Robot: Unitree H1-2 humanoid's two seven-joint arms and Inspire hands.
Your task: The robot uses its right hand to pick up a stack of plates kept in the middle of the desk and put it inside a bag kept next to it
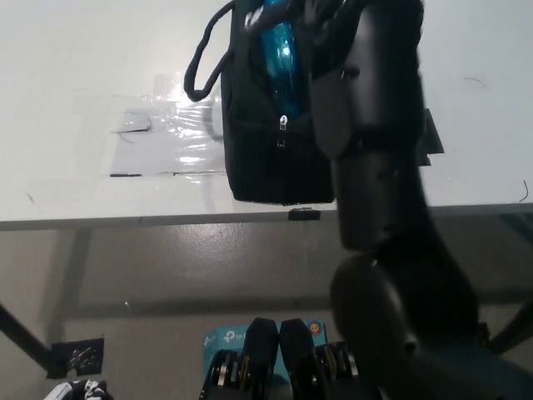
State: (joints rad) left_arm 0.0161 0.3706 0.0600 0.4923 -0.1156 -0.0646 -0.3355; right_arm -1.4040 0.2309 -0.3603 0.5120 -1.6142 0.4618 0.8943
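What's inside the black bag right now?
The stack of blue plates stands on edge in the open top of the black bag. The black right arm covers the bag's right side, so the right hand and the rest of the inside are hidden.

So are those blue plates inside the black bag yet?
Partly in: the blue plates stand on edge in the black bag's open top, still sticking out above its opening.
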